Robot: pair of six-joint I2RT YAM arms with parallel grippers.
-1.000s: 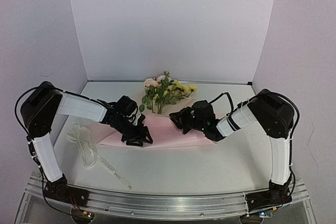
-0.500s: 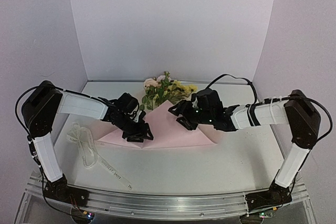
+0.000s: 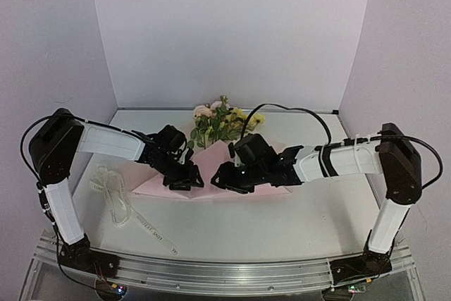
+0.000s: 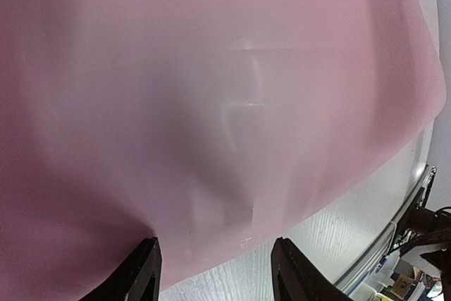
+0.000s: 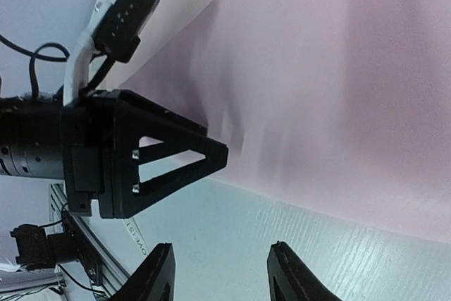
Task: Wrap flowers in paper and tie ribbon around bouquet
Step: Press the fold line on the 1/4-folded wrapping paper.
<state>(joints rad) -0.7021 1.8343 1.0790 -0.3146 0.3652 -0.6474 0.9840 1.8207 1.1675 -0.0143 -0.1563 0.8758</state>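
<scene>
Paper is seen folded up over the flower stems in the middle of the bench. Flowers are seen at its far edge, stems hidden, blooms and leaves poking out toward the back wall. Left claw is set low over the paper's near-left edge, fingers about half apart, nothing clamped. Right claw is set just beside it at the near edge, fingers likewise parted, only bare bench between them. Ribbon is seen heaped loosely on the bench, left of the paper, apart from both claws.
</scene>
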